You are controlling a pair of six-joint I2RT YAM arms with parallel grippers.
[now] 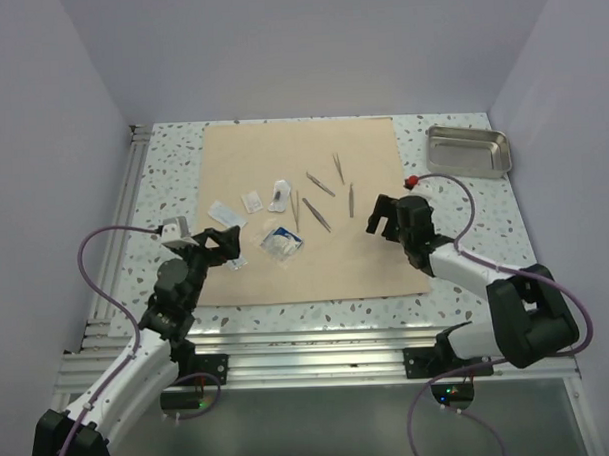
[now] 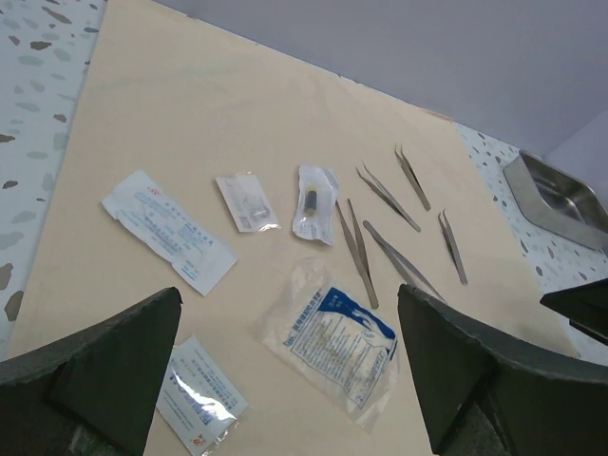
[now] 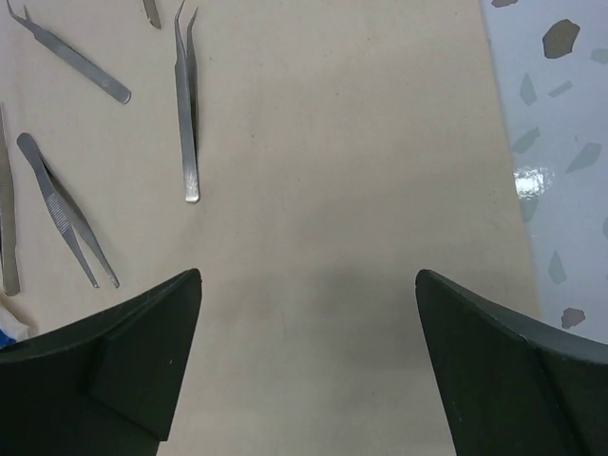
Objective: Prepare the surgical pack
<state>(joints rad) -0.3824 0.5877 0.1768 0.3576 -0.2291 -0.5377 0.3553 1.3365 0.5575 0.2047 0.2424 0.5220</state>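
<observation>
zero packing steps appear complete: every item lies loose, the wrap is unfolded and the tray is unloaded. the left gripper (image 1: pixel 215 245) hangs over the near left corner of the plain beige-tan soft wrap sheet (image 1: pixel 242 155), jaws spread wide, nothing between them. the sheet lies flat and matte on the speckled white table (image 1: pixel 162 163). on its left half lie five small white sachets (image 2: pixel 169 231), thin, glossy and rectangular; the largest is a crinkled clear pouch with a blue printed label (image 2: pixel 337 337). at the sheet's centre lie five thin steel tweezers (image 3: pixel 188 133), slender, polished and pointed. the right gripper (image 1: pixel 378 215) hangs over the right part of the sheet, jaws likewise wide and empty. the shiny rectangular steel tray (image 1: pixel 469 150), shallow with rounded corners, stands on the table at the far right, off the sheet, and holds nothing. remaining, by judgement: load tweezers and sachets into the tray, set it on the sheet, fold the wrap
</observation>
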